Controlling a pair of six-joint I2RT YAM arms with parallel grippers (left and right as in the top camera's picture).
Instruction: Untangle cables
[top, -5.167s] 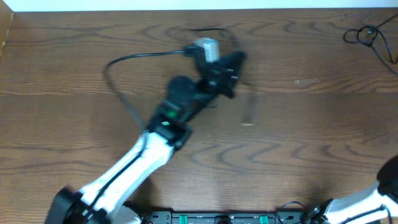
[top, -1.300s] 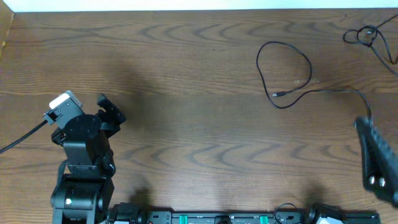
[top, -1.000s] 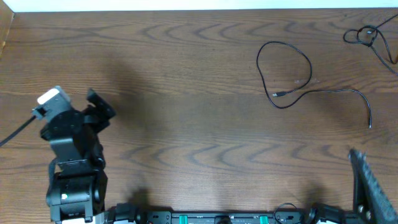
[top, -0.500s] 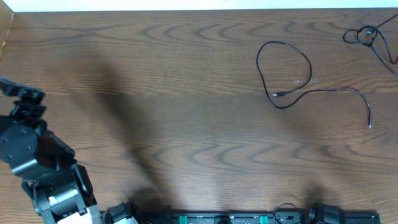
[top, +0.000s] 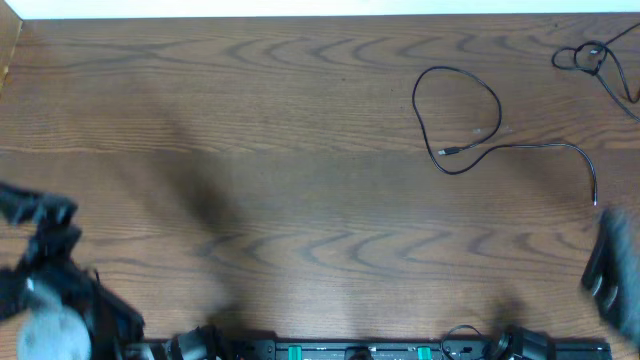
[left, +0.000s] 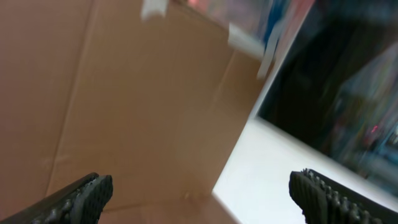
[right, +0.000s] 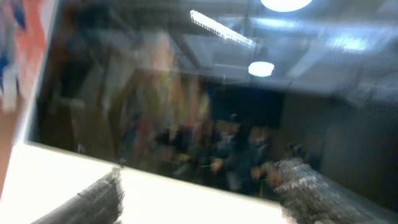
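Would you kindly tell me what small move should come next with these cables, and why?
Probably swing the right pincer over to the dark cable knot at the table's far right corner: it looks looped on itself, whereas the black cable lies spread out alone, and that open, empty pincer is the nearer one.

A thin black cable (top: 498, 106) lies slack in one open loop, tail trailing right.
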